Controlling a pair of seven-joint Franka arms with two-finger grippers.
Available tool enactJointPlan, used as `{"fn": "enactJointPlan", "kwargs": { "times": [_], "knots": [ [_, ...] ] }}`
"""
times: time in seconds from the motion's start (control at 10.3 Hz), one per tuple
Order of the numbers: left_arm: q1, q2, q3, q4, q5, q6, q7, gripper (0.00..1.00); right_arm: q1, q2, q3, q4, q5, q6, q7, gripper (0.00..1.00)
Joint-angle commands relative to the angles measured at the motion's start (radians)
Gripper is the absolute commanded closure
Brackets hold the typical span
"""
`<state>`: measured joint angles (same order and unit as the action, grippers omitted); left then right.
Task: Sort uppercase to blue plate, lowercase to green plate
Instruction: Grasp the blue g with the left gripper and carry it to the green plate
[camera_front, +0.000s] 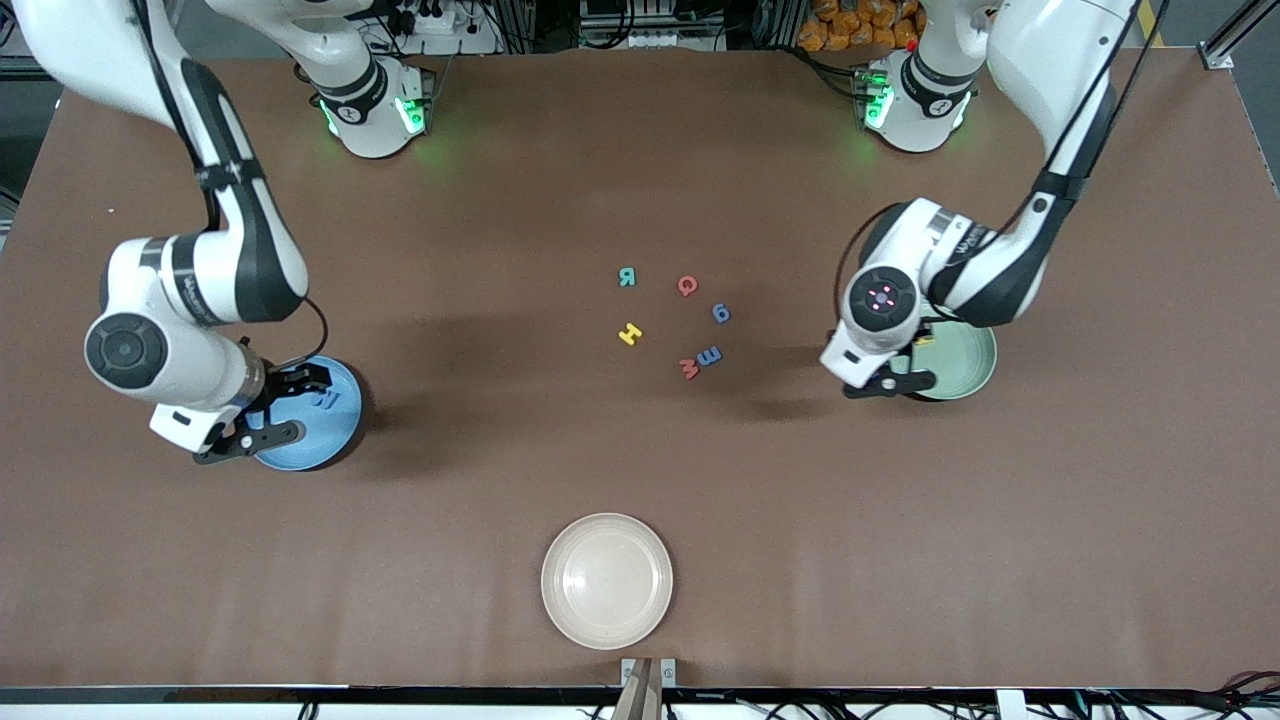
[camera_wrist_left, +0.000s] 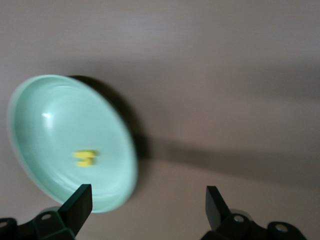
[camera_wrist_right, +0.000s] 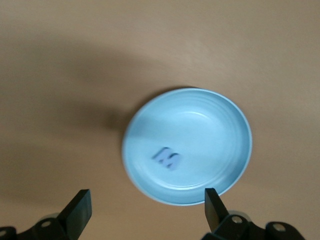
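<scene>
A cream plate (camera_front: 607, 581) sits nearest the camera, holding nothing and not named in the sorting task. Farther back, the blue plate (camera_front: 310, 415) lies toward the right arm's end of the table with one blue letter (camera_wrist_right: 168, 158) resting in it, likely the capital W, so one uppercase piece seems sorted. The green plate (camera_front: 960, 362) lies toward the left arm's end and holds a small yellow letter (camera_wrist_left: 85, 158), probably the lowercase h. Both arms bend at the elbow with wrists pointing down. The right gripper (camera_front: 268, 410) hangs over the blue plate with its fingers spread wide and nothing between them; the left gripper (camera_front: 895, 380) hangs over the edge of the green plate, fingers likewise parted and bare. Between the two plates, six small foam letters wait on the brown table (camera_front: 640, 180): teal R (camera_front: 627, 277), red Q (camera_front: 687, 286), yellow H (camera_front: 630, 334), blue g (camera_front: 721, 313), a blue m-like piece (camera_front: 710, 355) touching a red one (camera_front: 689, 368)
</scene>
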<state>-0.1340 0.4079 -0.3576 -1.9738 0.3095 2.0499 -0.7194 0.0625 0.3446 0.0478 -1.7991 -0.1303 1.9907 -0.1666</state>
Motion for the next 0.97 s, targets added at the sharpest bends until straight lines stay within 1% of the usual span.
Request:
{"fn": "enactJointPlan", "kwargs": {
  "times": [0.0,0.1,0.29,0.39,0.48,0.68,0.87],
  "knots": [
    [-0.002,-0.012,-0.049,0.001,-0.113,0.061,-0.076,0.0,0.007,-0.084,0.041,-0.017,0.017,-0.047,-0.004,0.0],
    [-0.01,-0.011,-0.079,0.001,-0.116,0.067,-0.159,0.0,0.01,-0.107,0.061,-0.017,0.02,-0.065,-0.001,0.0],
    [-0.021,-0.011,-0.127,-0.005,-0.116,0.084,-0.306,0.0,0.017,-0.156,0.07,-0.019,0.021,-0.108,0.009,0.0],
    [-0.032,-0.008,-0.142,-0.011,-0.116,0.116,-0.372,0.0,0.017,-0.185,0.079,-0.019,0.047,-0.14,0.009,0.0],
    [-0.042,0.003,-0.167,-0.02,-0.116,0.162,-0.429,0.0,0.011,-0.214,0.081,-0.02,0.105,-0.164,0.009,0.0],
    [-0.079,0.025,-0.176,-0.051,-0.101,0.258,-0.501,0.0,-0.015,-0.24,0.067,-0.022,0.112,-0.179,-0.004,0.0],
    [-0.098,0.025,-0.176,-0.141,-0.096,0.402,-0.515,0.0,-0.013,-0.246,0.06,-0.019,0.112,-0.184,-0.001,0.0]
  ]
}}
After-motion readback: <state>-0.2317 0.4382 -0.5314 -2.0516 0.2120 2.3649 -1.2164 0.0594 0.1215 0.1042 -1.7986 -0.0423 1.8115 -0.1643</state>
